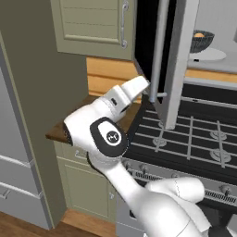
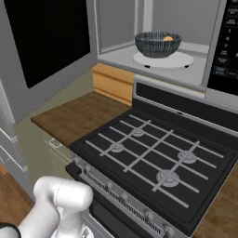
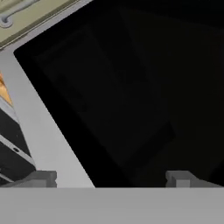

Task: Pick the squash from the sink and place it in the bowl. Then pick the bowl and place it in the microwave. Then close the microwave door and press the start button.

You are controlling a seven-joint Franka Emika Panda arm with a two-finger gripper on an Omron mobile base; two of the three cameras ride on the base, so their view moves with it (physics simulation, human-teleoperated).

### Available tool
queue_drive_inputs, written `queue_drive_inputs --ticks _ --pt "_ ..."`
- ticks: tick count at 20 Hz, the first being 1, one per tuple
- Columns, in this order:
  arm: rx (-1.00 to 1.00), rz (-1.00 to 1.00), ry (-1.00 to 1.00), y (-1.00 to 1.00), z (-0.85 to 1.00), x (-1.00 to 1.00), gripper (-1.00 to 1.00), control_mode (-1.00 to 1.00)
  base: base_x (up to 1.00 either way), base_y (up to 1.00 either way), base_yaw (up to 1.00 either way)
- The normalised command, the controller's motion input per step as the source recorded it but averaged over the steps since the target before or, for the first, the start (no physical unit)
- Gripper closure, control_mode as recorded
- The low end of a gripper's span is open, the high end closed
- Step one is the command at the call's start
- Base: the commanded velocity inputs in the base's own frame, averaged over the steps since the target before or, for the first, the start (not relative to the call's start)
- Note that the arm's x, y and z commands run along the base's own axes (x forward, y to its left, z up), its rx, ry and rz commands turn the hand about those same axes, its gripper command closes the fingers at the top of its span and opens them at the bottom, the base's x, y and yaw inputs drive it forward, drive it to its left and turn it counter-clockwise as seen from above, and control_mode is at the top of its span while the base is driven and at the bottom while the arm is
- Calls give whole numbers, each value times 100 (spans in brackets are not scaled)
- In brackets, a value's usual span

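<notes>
Standing wide apart and empty, the jaws of the gripper [image 3: 109, 178] are held against the black glass of the microwave door [image 1: 172, 60], judged ready for pushing it shut. Inside the microwave [image 2: 153, 28], the bowl [image 2: 158, 43] is seated on the turntable with the squash [image 2: 168, 39] inside.

squash [image 2: 168, 39] mostly hidden inside bowl [image 2: 158, 44], microwave door [image 2: 46, 39] cropped at top

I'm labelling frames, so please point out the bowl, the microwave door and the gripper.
bowl [image 2: 155, 45]: right base view, patterned outer wall.
microwave door [image 3: 127, 96]: hand view, black glass window.
gripper [image 3: 113, 178]: hand view, midway between its open fingertips.
</notes>
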Motion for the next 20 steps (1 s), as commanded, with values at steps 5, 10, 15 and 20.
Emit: queue_drive_inputs --ticks 5,10,15,20 --pt "18 -1 0 -90 24 1 -100 -100 0 0 0" --pt "18 0 7 -86 11 29 -100 -100 0 0 0" --pt "17 0 0 -79 0 75 -100 -100 0 0 0" --pt "19 0 -1 -97 0 69 -100 -100 0 0 0"
